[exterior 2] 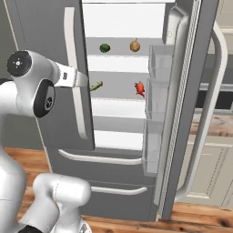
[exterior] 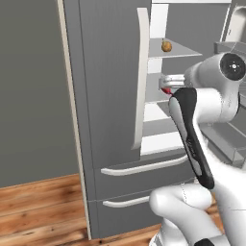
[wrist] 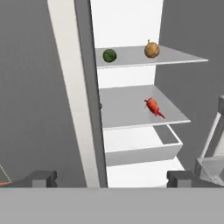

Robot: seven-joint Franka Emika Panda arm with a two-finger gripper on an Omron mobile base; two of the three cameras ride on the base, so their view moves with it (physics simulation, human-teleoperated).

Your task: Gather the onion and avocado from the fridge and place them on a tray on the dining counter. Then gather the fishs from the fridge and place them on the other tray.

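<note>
**A:** So what's the step being worked here? The two-finger gripper (wrist: 111,178) is seen with its jaws spread wide, nothing held between the dark tips, and it's parked just outside the tall grey French-door fridge (exterior 2: 50,54), level with the middle shelf (wrist: 131,109).

**B:** Looks like the reach-in for the first pick, judged from the task. Near to far: the closed left door with its long pale curved handle (wrist: 72,92) is right beside the hand, so it should be cleared to the right before anything is pushed forward. The right door (exterior 2: 182,104) is swung open, so room is there.

**A:** And past that?

**B:** A small red lobster (wrist: 154,107) is lying on the middle shelf. It's for the second tray, so it's probably best left alone for now. One shelf up, the small round golden-brown onion (wrist: 151,50) is sat to the right, and the small roundish green avocado (wrist: 110,55) to its left, well apart.

**A:** So the hand should be raised first?

**B:** Yeah, lifted to the upper shelf (wrist: 175,56), then eased in level. Round things can roll, so the jaws should be centred around the onion before being closed.
</note>
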